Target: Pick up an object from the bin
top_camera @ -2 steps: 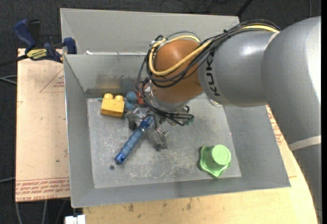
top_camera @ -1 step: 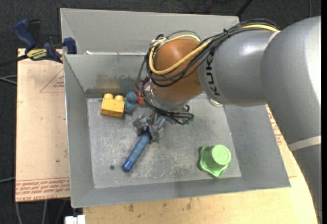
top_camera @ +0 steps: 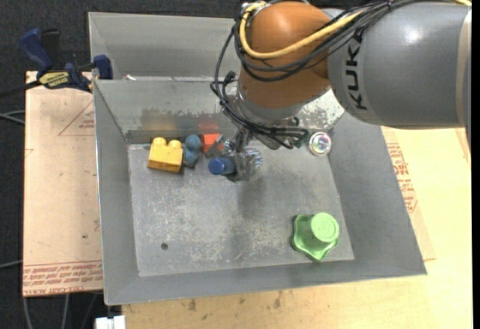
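A blue piece lay just beside the hand, toward the yellow block; its grip could not be told.

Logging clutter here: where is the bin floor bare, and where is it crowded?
Bare: the middle and front-left floor, bordered by the left wall, the green toy and the gripper farther back. Crowded: the back, where a yellow block, blue pieces and an orange piece cluster beside the gripper.
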Robot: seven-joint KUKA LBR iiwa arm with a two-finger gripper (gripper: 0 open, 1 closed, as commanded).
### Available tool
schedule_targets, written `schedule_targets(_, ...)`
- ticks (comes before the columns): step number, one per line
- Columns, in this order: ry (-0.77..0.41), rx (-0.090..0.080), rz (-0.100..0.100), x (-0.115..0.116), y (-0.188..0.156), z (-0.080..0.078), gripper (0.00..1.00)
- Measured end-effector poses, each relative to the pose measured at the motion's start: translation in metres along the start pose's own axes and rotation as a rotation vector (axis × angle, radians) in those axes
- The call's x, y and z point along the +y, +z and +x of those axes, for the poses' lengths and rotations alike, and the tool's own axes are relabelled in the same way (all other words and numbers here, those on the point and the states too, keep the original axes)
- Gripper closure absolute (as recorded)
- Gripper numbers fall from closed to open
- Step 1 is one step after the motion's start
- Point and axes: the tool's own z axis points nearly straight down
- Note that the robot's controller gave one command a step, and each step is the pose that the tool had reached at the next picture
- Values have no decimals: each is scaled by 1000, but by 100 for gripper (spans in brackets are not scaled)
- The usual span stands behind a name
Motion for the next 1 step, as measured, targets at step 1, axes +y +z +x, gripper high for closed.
schedule_targets(1, -385, 1, -4, 36, -65, -7, 100)
